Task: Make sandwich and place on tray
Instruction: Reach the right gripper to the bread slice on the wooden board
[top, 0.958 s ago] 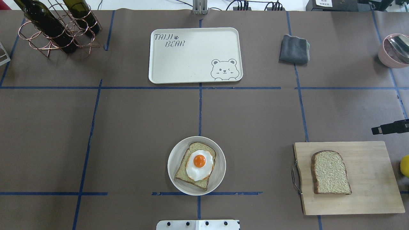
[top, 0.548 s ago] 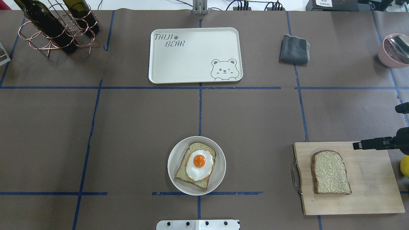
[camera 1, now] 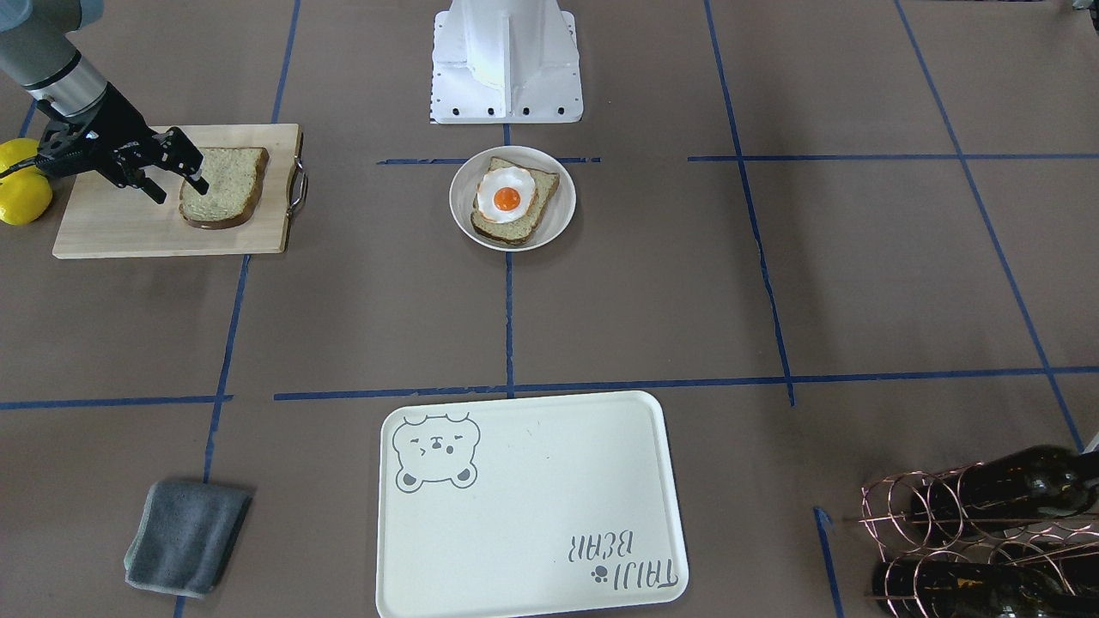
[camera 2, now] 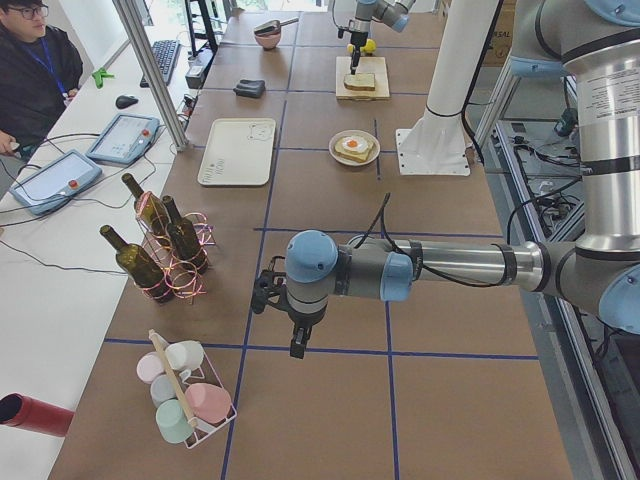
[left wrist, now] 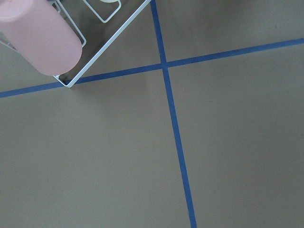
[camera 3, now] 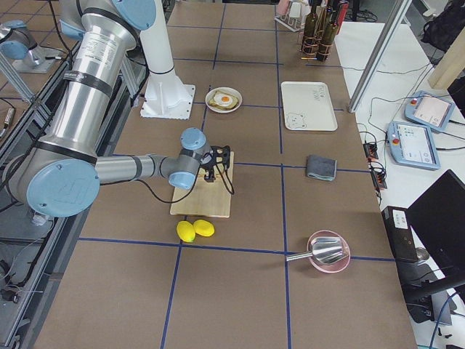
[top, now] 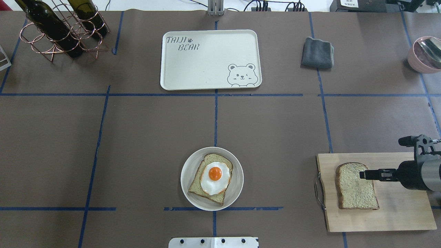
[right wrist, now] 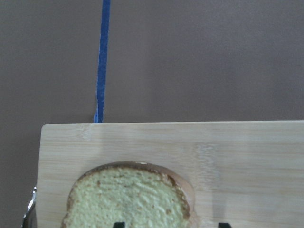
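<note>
One tan bread slice [top: 355, 193] lies on the wooden cutting board [top: 396, 213] at the right front; it also shows in the front view [camera 1: 227, 190] and the right wrist view [right wrist: 128, 199]. My right gripper [top: 362, 175] is open and empty, just above this slice's far right part; its fingertips [right wrist: 118, 224] stand apart. The other slice [top: 211, 159] lies on a round white dish [top: 187, 172] with the fried egg [top: 215, 177] on top. The cream tray [top: 210, 60] is empty at the far middle. My left gripper [camera 2: 297, 345] hovers over bare table; it is empty, but I cannot tell whether it is open.
A copper rack with wine bottles [top: 62, 27] stands far left. A grey cloth [top: 317, 52] lies right of the tray. A pink bowl with a metal scoop [top: 425, 53] is far right. Two lemons [camera 1: 21, 184] lie beside the board. A cup rack [camera 2: 185, 395] is near the left gripper.
My right arm has come in from the right edge, toward the robot and leftward, and now reaches over the cutting board above the bread slice. Nothing else has moved.
</note>
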Robot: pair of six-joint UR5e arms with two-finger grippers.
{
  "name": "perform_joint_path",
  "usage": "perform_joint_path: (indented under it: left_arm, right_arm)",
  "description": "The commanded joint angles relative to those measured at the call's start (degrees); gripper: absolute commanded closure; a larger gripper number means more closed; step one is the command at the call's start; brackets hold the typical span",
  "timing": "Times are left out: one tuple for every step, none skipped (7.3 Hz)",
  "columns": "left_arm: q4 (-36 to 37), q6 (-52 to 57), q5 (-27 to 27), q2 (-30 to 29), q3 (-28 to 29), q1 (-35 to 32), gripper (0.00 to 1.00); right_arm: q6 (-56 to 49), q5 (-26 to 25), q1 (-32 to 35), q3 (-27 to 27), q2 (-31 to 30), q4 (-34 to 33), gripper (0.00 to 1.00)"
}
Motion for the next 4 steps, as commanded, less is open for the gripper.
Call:
perform_joint_path:
  left_arm:
    - [0.0,0.0,0.0,0.0,0.0,0.0,0.0]
    - [0.0,0.0,0.0,0.0,0.0,0.0,0.0]
    - [0.0,0.0,0.0,0.0,0.0,0.0,0.0]
    - [0.0,0.0,0.0,0.0,0.0,0.0,0.0]
  right_arm:
    - [0.2,-0.1,-1.3,1.6,-1.6,0.0,0.48]
    - [0.2,-0.9,-2.5,1.5,-1.6,0.0,0.48]
    - [0.1,-1.1,-2.9,1.5,-1.5,0.0,0.48]
    - [0.0,-2.2,-3.9,1.4,-1.6,-0.1,0.48]
